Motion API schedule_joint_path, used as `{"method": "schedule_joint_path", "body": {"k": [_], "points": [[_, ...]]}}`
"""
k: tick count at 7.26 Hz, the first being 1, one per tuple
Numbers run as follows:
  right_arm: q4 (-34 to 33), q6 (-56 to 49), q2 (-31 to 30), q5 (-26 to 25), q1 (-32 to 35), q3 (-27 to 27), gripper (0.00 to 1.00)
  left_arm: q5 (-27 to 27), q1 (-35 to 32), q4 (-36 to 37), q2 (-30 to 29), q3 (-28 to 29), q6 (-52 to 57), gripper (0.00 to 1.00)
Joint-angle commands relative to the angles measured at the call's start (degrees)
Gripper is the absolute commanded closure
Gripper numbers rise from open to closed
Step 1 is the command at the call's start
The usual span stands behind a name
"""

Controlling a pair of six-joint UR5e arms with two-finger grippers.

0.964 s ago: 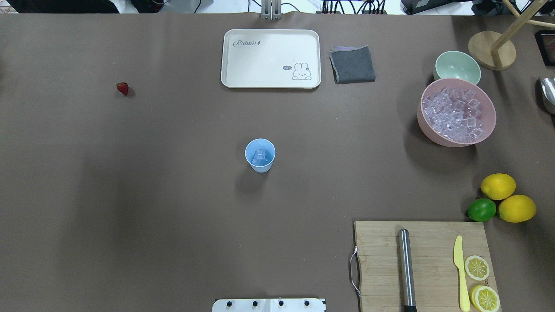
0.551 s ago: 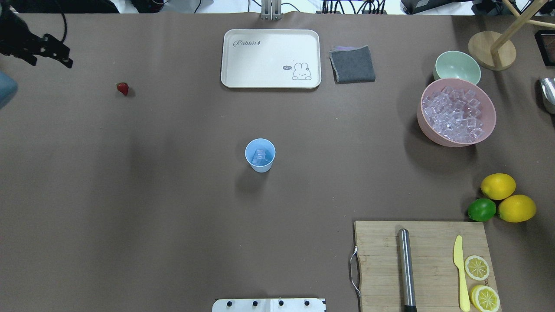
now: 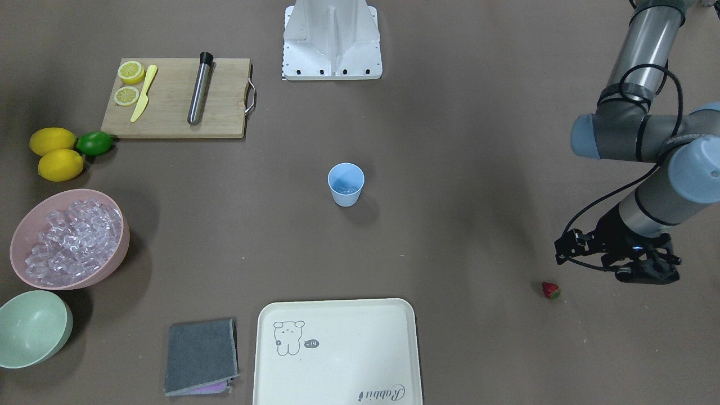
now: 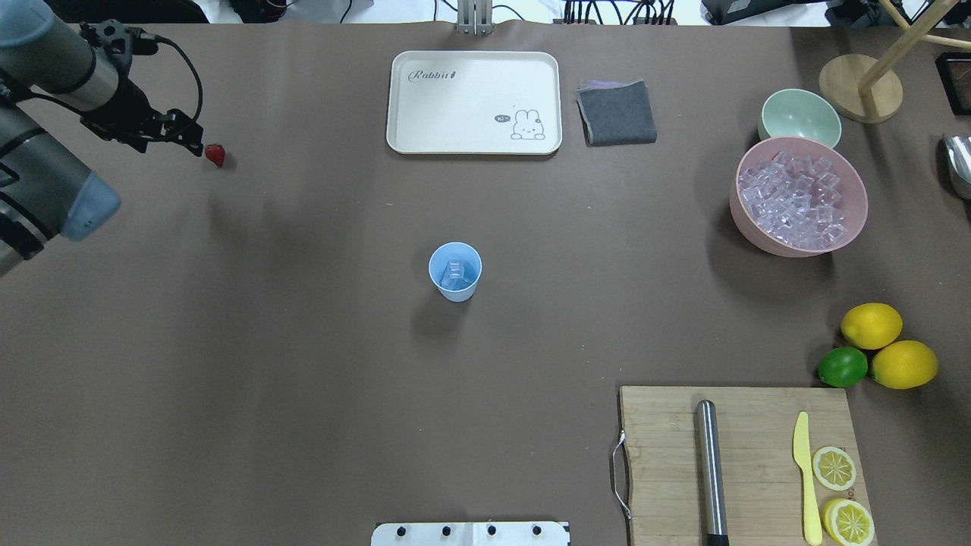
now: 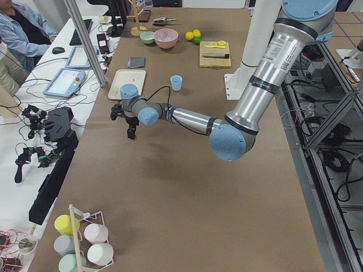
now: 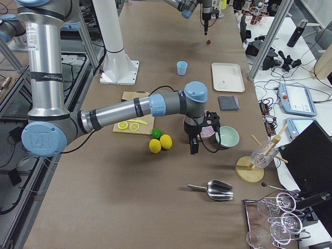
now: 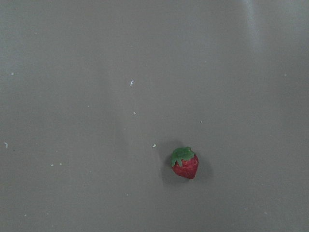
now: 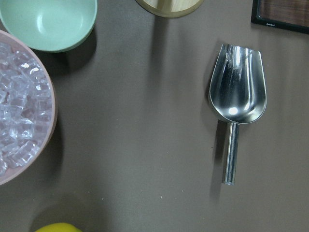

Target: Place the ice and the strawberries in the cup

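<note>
Evidently, with ice (image 4: 454, 271) in the cup (image 4: 457, 294), the left gripper (image 5: 131, 136), its opening not discernible, must be centred and lowered over the strawberry (image 4: 215, 155) at far left.

a long table (image 5: 170, 215) under a brown covering fills the middle of the room. a white desk (image 5: 11, 198) runs along one side, carrying a keyboard (image 5: 75, 33) and tablets (image 5: 63, 82), with a metal post (image 5: 85, 39) at its edge. grey floor (image 5: 340, 232) with loose cables (image 5: 334, 164) lies opposite. the light is even.

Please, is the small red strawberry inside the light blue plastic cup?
No, the red strawberry lies on the brown table, far from the cup.
</note>
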Motion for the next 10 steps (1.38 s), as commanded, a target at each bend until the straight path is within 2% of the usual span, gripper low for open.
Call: {"method": "schedule_joint_path", "body": {"k": [1, 4, 6, 10], "points": [[-0.54, 0.03, -0.04, 0.18, -0.29, -0.47, 0.00, 5.09, 3.19, -3.74, -0.11, 3.52, -2.53, 0.03], [-2.03, -0.84, -0.39, 0.36, -0.20, -2.57, 0.00, 5.01, 3.12, -3.83, -1.42, 3.61, -4.21, 0.03], [-1.77, -6.71, 0.92, 2.97, 2.95, -8.19, 0.00, 5.18, 3.20, -3.74, -2.21, 4.31, -5.51, 0.03], [-1.77, -12.18, 1.02, 3.70, 7.96, -12.07, 0.00, 8.51, 3.64, -3.74, -3.89, 6.33, -5.52, 0.03]]}}
